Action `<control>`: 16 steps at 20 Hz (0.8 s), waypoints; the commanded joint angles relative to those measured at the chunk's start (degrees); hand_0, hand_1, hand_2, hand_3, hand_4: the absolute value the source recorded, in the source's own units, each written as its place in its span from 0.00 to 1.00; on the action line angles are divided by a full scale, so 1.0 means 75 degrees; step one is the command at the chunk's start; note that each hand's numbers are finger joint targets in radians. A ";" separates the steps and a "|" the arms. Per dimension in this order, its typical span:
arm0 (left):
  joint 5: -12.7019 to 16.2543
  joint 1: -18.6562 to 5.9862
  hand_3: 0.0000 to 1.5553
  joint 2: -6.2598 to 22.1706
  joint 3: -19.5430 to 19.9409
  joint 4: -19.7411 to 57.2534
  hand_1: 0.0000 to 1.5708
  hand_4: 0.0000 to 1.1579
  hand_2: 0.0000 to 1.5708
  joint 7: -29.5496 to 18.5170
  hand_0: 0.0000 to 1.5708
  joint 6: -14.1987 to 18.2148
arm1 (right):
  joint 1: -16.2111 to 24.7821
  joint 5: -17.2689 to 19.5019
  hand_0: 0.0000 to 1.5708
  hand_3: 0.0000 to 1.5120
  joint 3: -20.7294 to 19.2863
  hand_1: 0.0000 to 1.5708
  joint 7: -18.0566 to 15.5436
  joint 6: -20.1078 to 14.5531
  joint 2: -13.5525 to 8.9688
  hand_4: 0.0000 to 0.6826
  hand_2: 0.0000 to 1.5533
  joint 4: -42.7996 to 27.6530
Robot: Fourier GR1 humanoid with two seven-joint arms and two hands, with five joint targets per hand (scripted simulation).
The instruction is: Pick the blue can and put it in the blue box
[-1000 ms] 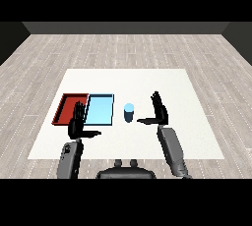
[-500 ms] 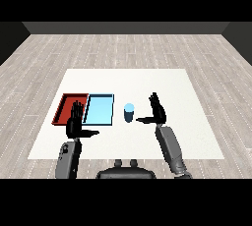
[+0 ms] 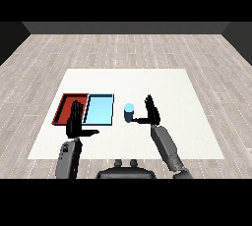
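A small blue can (image 3: 129, 112) stands upright on the white table, just right of the light blue tray (image 3: 99, 109). My right hand (image 3: 151, 112) is open right beside the can on its right, fingers straight up and thumb reaching toward it, with a narrow gap between. My left hand (image 3: 76, 121) is open too, fingers raised, over the near edge between the red tray (image 3: 70, 108) and the blue one. Both trays hold nothing.
The white table (image 3: 167, 92) spreads wide to the right and behind the trays. A grey wooden floor surrounds it.
My right hand has moved left, closing in on the can. The left hand has barely shifted and the can stands where it was.
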 commanded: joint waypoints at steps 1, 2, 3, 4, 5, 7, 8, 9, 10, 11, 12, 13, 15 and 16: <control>0.0188 -0.0077 0.00 0.0174 0.0119 -0.0003 0.00 0.00 0.00 0.0168 0.00 -0.0198 | -0.0129 -0.0130 0.00 0.00 0.0319 0.00 -0.0360 -0.0215 0.0003 0.00 0.00 0.0596; 0.0313 0.0399 0.00 0.0162 0.0143 -0.0349 0.00 0.00 0.00 -0.0132 0.00 -0.0368 | -0.0602 -0.0184 0.00 0.00 -0.0375 0.00 -0.0439 0.0240 0.0003 0.00 0.00 0.1293; 0.0266 -0.0106 0.00 0.0247 0.0260 0.0161 0.00 0.00 0.00 -0.0133 0.00 -0.0339 | -0.0349 -0.0464 0.00 0.00 0.0263 0.00 -0.0425 -0.0069 0.0003 0.00 0.00 0.0999; -0.0190 0.0290 0.00 -0.0241 -0.0616 0.0450 0.00 0.00 0.00 -0.0852 0.00 0.0441 | -0.0086 -0.0347 0.00 0.00 0.0329 0.00 -0.0206 -0.0132 0.0003 0.00 0.00 0.0448; 0.0152 -0.0156 0.00 -0.0007 -0.0025 -0.0438 0.00 0.00 0.00 0.0559 0.00 0.0327 | -0.0979 -0.0510 0.00 0.00 0.0077 0.00 -0.0365 -0.0142 0.0003 0.00 0.00 0.1401; 0.0357 0.0070 0.00 0.0283 0.0230 0.0051 0.00 0.00 0.00 -0.0140 0.00 -0.0306 | -0.0700 -0.0702 0.00 0.00 0.0481 0.00 -0.0606 -0.0250 0.0003 0.00 0.00 0.1407; -0.0049 -0.0167 0.00 -0.0053 -0.0117 0.0118 0.00 0.00 0.00 -0.0057 0.00 0.0172 | -0.0291 -0.0472 0.00 0.00 0.0255 0.00 -0.0873 0.0237 0.0003 0.00 0.00 0.1398; 0.0272 -0.0554 0.00 0.0223 0.0284 0.0290 0.00 0.00 0.00 0.0109 0.00 0.0038 | -0.0522 -0.0776 0.00 0.00 0.0356 0.00 -0.0912 -0.0071 0.0003 0.00 0.00 0.1663; 0.0113 -0.0007 0.00 0.0057 -0.0052 -0.0331 0.00 0.00 0.00 0.0277 0.00 0.0117 | -0.0854 -0.0810 0.00 0.00 0.0582 0.00 -0.0156 -0.0366 0.0003 0.00 0.00 0.1131; -0.0154 -0.0367 0.00 -0.0030 -0.0027 0.0522 0.00 0.00 0.00 -0.0305 0.00 0.0217 | -0.0939 -0.1035 0.00 0.00 0.0679 0.00 -0.0971 -0.0143 0.0003 0.00 0.00 0.2047; 0.0010 -0.0174 0.00 0.0104 0.0050 0.0062 0.00 0.00 0.00 -0.0060 0.00 0.0118 | -0.0925 -0.0927 0.00 0.00 0.0531 0.00 -0.0367 -0.0131 0.0003 0.00 0.00 0.1543; 0.0325 -0.0408 0.00 0.0269 0.0284 0.0168 0.00 0.00 0.00 0.0130 0.00 -0.0070 | -0.0703 -0.1082 0.00 0.00 0.0790 0.00 -0.0983 -0.0252 0.0003 0.00 0.00 0.1755; -0.0048 -0.0266 0.00 0.0066 0.0050 0.0665 0.00 0.00 0.00 -0.0483 0.00 -0.0019 | -0.1102 -0.1580 0.00 0.00 0.1355 0.00 -0.1079 -0.0660 0.0003 0.00 0.00 0.2153; 0.0101 -0.0485 0.00 0.0031 0.0188 0.0639 0.00 0.00 0.00 -0.0346 0.00 0.0140 | -0.1223 -0.0934 0.00 0.00 0.0413 0.00 -0.0768 0.0066 0.0003 0.00 0.00 0.2247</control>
